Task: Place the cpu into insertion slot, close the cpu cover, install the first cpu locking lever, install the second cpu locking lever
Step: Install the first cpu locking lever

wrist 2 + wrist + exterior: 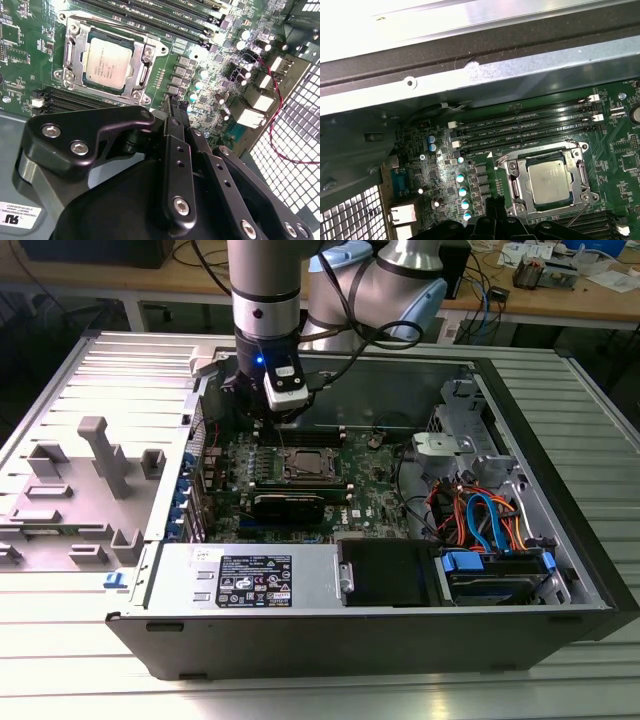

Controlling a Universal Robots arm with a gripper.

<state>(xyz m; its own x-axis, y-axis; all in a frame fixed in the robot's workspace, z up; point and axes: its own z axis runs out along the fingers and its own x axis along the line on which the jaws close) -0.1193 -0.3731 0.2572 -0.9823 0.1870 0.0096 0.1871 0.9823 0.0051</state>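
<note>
We see the cpu (107, 62) with its dull, satin silvery metal top, the cpu cover (146, 59) gleaming in brighter bare metal, the motherboard (20, 75) glossy green, and the gripper (172, 105) smooth matt black.

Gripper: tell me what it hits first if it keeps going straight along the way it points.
The gripper would probably meet the circuit board first, at the small grey parts beside the chip's metal frame; depth is unclear.
</note>
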